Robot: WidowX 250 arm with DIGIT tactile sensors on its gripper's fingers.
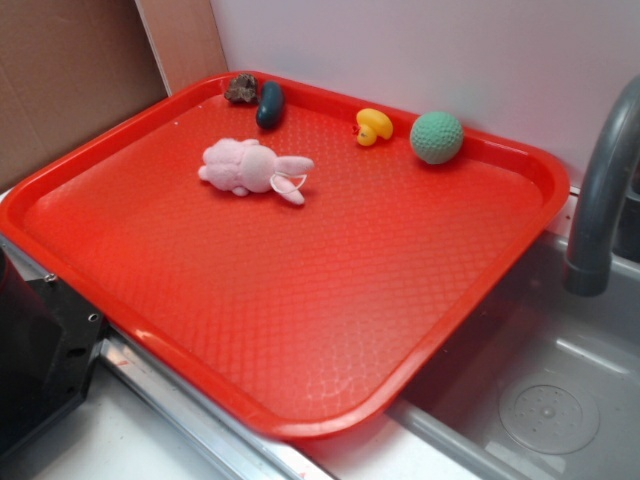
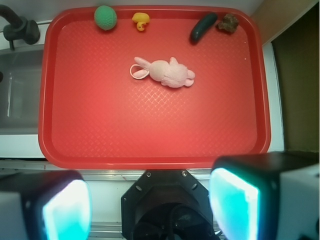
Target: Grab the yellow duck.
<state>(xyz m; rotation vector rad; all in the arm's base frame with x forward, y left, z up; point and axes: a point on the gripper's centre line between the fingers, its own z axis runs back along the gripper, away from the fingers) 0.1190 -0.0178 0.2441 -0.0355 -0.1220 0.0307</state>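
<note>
The yellow duck (image 1: 374,126) (image 2: 141,20), tiny and glossy with an orange beak, stands near the far rim of the red tray (image 1: 330,425) (image 2: 150,161). In the wrist view my gripper (image 2: 150,207) is high above the tray's near edge, far from the duck. Its two fingers (image 2: 234,205) with cyan pads stand wide apart, with nothing between them. In the exterior view only the black robot base shows at the lower left; the gripper itself is out of frame.
On the tray also lie a pink plush bunny (image 1: 250,167) (image 2: 165,72), a textured green ball (image 1: 436,137) (image 2: 105,17) beside the duck, a dark green oblong toy (image 1: 270,104) (image 2: 202,28) and a brown lump (image 1: 241,89) (image 2: 229,23). A grey tap (image 1: 603,190) and a sink (image 1: 545,400) are on the right.
</note>
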